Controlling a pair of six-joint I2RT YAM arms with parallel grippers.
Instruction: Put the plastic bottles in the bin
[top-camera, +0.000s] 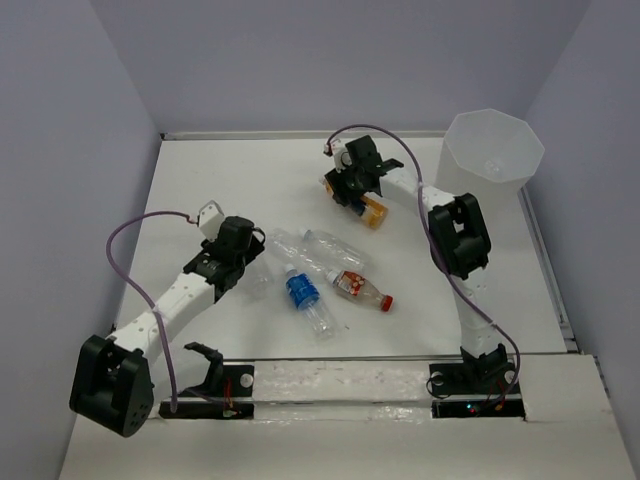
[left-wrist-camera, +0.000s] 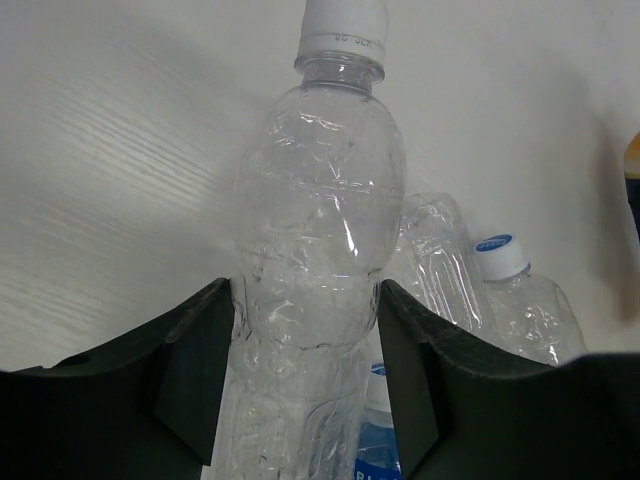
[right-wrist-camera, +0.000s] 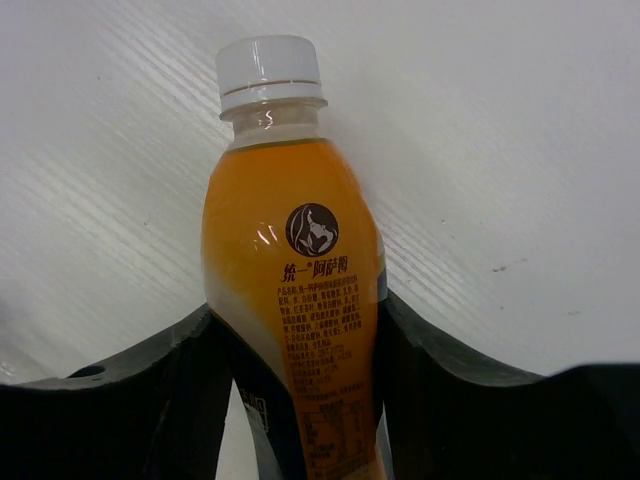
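Note:
My left gripper (top-camera: 248, 262) is shut on a crumpled clear bottle (left-wrist-camera: 320, 220) with a white cap; in the left wrist view both fingers (left-wrist-camera: 200, 370) press its sides. My right gripper (top-camera: 357, 185) is shut on the orange bottle (top-camera: 372, 210), held by its middle in the right wrist view (right-wrist-camera: 290, 270), cap pointing away. A blue-labelled bottle (top-camera: 303, 290), a red-labelled bottle with a red cap (top-camera: 360, 288) and two clear bottles (top-camera: 335, 248) lie mid-table between the arms. The translucent bin (top-camera: 492, 150) stands at the far right corner, right of the right gripper.
Lilac walls close the table on the left, back and right. The arm bases (top-camera: 470, 385) sit on a strip at the near edge. A purple cable (top-camera: 130, 240) loops off the left arm. Behind the held clear bottle lie another clear bottle (left-wrist-camera: 440, 260) and a blue-ringed cap (left-wrist-camera: 500, 255).

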